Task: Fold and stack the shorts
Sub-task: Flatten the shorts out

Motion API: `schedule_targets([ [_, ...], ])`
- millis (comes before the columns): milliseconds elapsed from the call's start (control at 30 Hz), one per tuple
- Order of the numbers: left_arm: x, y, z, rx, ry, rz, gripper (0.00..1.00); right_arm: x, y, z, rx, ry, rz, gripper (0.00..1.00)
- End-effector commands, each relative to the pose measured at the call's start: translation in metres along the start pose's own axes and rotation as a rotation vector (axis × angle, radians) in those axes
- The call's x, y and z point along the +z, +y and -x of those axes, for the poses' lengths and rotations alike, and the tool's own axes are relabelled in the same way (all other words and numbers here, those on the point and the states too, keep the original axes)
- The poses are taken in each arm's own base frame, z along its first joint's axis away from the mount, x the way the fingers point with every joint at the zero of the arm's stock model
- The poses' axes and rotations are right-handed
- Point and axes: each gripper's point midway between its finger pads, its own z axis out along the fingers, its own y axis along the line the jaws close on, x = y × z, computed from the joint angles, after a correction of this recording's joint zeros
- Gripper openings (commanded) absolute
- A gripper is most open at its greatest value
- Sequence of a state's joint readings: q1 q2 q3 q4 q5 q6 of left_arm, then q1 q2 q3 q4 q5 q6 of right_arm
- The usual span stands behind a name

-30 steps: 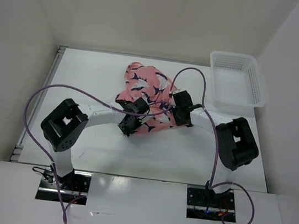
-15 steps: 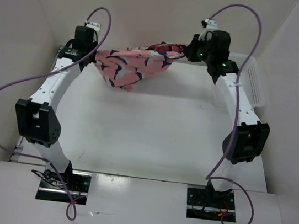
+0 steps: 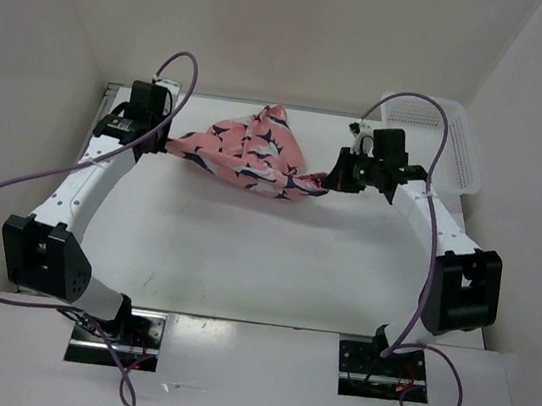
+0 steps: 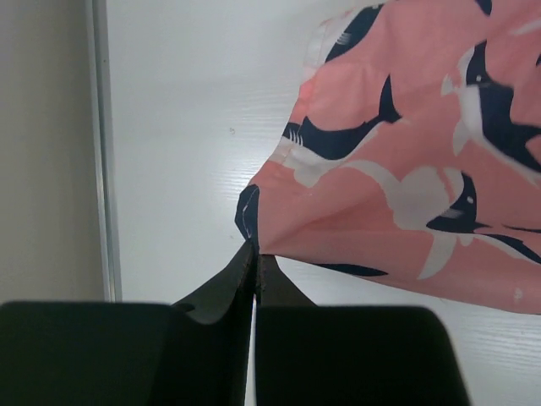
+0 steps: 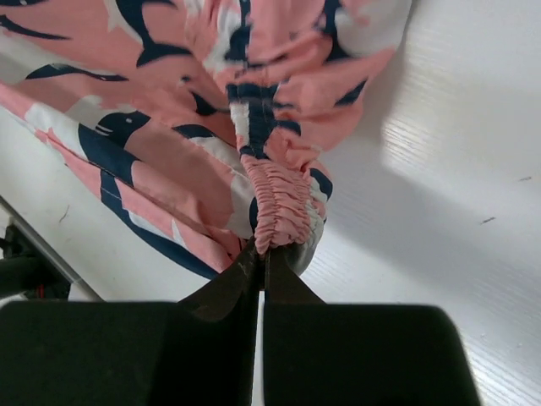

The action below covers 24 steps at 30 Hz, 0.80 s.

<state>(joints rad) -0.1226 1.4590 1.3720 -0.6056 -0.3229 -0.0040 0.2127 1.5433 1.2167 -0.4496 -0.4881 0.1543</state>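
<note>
The salmon-pink shorts (image 3: 247,154) with navy and white bird print hang stretched between my two grippers at the far middle of the table, sagging onto it near the right end. My left gripper (image 3: 164,141) is shut on the shorts' left corner, seen in the left wrist view (image 4: 254,254) with the fabric (image 4: 406,169) spreading to the right. My right gripper (image 3: 333,179) is shut on the gathered elastic waistband (image 5: 275,199), seen in the right wrist view (image 5: 260,254).
A white plastic mesh basket (image 3: 462,139) stands at the far right corner behind my right arm. White walls close the table on the left, back and right. A metal strip (image 4: 101,152) runs along the table's left edge.
A second ago both grippers were low at the table's middle on the bunched shorts. They lifted and spread it far apart, then came down and nearer, the right one most.
</note>
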Motion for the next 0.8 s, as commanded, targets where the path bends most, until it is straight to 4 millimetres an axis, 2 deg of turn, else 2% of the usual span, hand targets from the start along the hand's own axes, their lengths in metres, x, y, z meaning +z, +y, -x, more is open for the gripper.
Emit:
schedule_targets([
  [0, -0.013, 0.028, 0.041, -0.055, -0.113, 0.079, 0.00, -0.027, 0.027, 0.056, -0.095, -0.159, 0.057, 0.00],
  [33, -0.011, 0.033, 0.061, -0.075, -0.167, 0.106, 0.00, -0.026, 0.027, 0.076, -0.098, -0.195, 0.041, 0.00],
  [67, -0.011, 0.038, 0.081, -0.093, -0.211, 0.130, 0.00, -0.044, 0.044, 0.131, -0.150, -0.315, 0.049, 0.00],
  [100, -0.003, 0.043, 0.102, -0.108, -0.243, 0.158, 0.00, -0.052, 0.051, 0.164, -0.185, -0.391, 0.044, 0.00],
  [133, -0.018, 0.059, 0.140, -0.159, -0.356, 0.200, 0.00, -0.048, 0.051, 0.187, -0.179, -0.423, 0.038, 0.00],
  [167, -0.072, 0.084, 0.202, -0.232, -0.543, 0.222, 0.00, -0.089, 0.080, 0.242, -0.235, -0.578, 0.050, 0.00],
  [200, -0.089, 0.095, 0.228, -0.258, -0.613, 0.227, 0.00, -0.106, 0.093, 0.262, -0.264, -0.636, 0.062, 0.00],
  [233, -0.112, 0.113, 0.242, -0.282, -0.656, 0.250, 0.00, -0.139, 0.114, 0.288, -0.308, -0.733, 0.075, 0.00],
  [267, -0.166, 0.130, 0.273, -0.319, -0.796, 0.244, 0.00, -0.153, 0.125, 0.294, -0.332, -0.765, 0.094, 0.00],
  [333, -0.195, 0.142, 0.284, -0.339, -0.866, 0.252, 0.00, -0.183, 0.145, 0.306, -0.361, -0.840, 0.116, 0.00],
  [367, -0.209, 0.143, 0.289, -0.340, -0.899, 0.238, 0.00, -0.183, 0.145, 0.306, -0.361, -0.840, 0.116, 0.00],
  [400, -0.211, 0.142, 0.285, -0.335, -0.885, 0.236, 0.00, -0.189, 0.148, 0.303, -0.353, -0.843, 0.121, 0.00],
  [433, -0.214, 0.139, 0.280, -0.323, -0.876, 0.217, 0.00, -0.178, 0.140, 0.292, -0.333, -0.805, 0.112, 0.00],
  [467, -0.208, 0.131, 0.274, -0.299, -0.852, 0.184, 0.00, -0.170, 0.135, 0.283, -0.331, -0.776, 0.110, 0.00],
  [500, -0.170, 0.114, 0.254, -0.267, -0.749, 0.162, 0.00, -0.161, 0.128, 0.275, -0.328, -0.748, 0.099, 0.00],
  [533, -0.170, 0.111, 0.246, -0.261, -0.741, 0.151, 0.00, -0.146, 0.114, 0.261, -0.298, -0.709, 0.073, 0.00],
  [567, -0.158, 0.103, 0.234, -0.240, -0.699, 0.124, 0.00, -0.139, 0.103, 0.253, -0.306, -0.689, 0.037, 0.00],
  [600, -0.147, 0.099, 0.224, -0.231, -0.663, 0.120, 0.00, -0.115, 0.083, 0.232, -0.280, -0.625, 0.007, 0.00],
  [633, -0.125, 0.088, 0.196, -0.205, -0.580, 0.100, 0.00, -0.116, 0.078, 0.221, -0.277, -0.613, -0.013, 0.00],
  [667, -0.114, 0.078, 0.180, -0.190, -0.537, 0.085, 0.00, -0.109, 0.065, 0.209, -0.261, -0.590, -0.059, 0.00],
  [700, -0.104, 0.073, 0.163, -0.178, -0.493, 0.081, 0.00, -0.084, 0.042, 0.176, -0.219, -0.509, -0.092, 0.00],
  [733, -0.105, 0.067, 0.146, -0.168, -0.473, 0.070, 0.00, -0.076, 0.033, 0.157, -0.215, -0.469, -0.103, 0.00],
  [767, -0.074, 0.048, 0.102, -0.127, -0.348, 0.051, 0.00, -0.078, 0.030, 0.141, -0.205, -0.453, -0.115, 0.00],
])
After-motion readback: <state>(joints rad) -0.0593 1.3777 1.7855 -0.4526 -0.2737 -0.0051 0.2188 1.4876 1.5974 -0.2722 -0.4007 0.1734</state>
